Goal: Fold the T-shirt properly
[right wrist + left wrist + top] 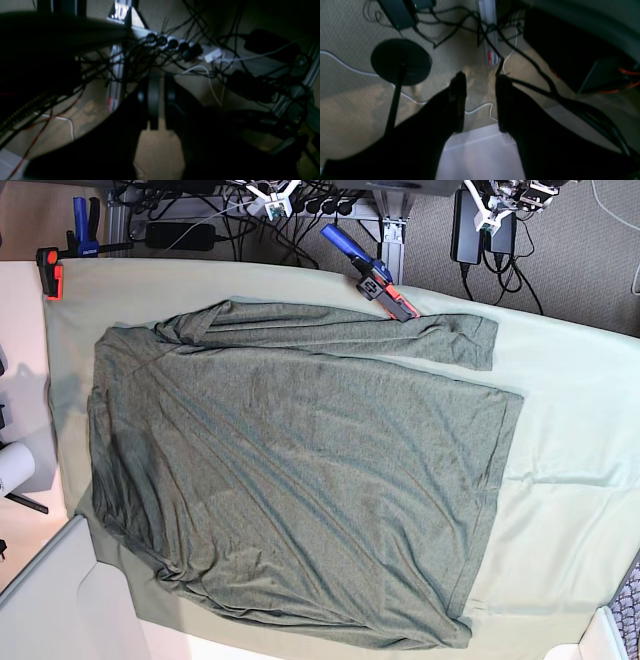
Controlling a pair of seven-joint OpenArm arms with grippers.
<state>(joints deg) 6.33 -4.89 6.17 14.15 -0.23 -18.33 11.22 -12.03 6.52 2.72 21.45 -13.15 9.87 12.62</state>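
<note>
The T-shirt [300, 480] lies spread flat and wrinkled on the surface, over the pale mint-green cloth [570, 430] that covers it. One long sleeve [350, 332] lies folded across the top edge of the shirt, next to a blue and orange clamp [370, 272]. Neither arm appears in the base view. The left gripper [480, 100] points at the carpeted floor [350, 110] (jaws apart, holding nothing). The right gripper [160, 100] hangs over a tangle of cables [175, 50]; its jaws are closed and empty.
</note>
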